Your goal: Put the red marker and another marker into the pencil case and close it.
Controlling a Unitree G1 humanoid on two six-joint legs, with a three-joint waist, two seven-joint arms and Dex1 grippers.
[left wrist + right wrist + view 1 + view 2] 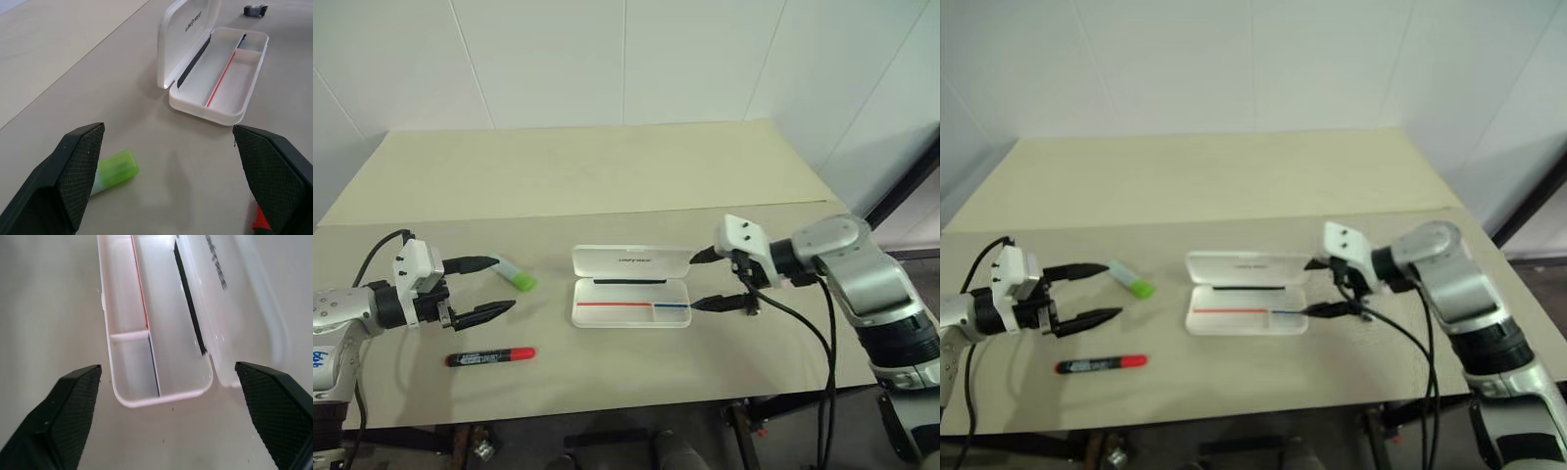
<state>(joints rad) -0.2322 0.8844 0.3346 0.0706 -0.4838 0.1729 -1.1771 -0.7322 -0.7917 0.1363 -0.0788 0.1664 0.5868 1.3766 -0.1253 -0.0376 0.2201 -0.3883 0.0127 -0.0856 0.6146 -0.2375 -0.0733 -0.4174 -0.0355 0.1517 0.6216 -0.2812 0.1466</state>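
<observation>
The pencil case (631, 300) lay open near the middle of the beige table (607, 186), a flat white plastic box with rounded corners. Its lid (631, 260) stood tilted back on the far side, with a dark strip along the hinge. The tray held a red stripe and a shorter blue stripe along its length, and a short partition walled off a small compartment at the blue end. No marker lay inside. Small dark lettering on the lid was too small and blurred to read surely.

To the case's left lay the green-capped marker (514, 273), stubby with a pale body, angled on the table. Nearer the front edge lay the red marker (490, 356), with a black barrel, red cap end and a white label too small to read.

The left gripper (498, 285) hovered between the two markers, fingers spread wide, holding nothing. The right gripper (705, 280) hung just off the case's right end, fingers likewise spread and empty.
</observation>
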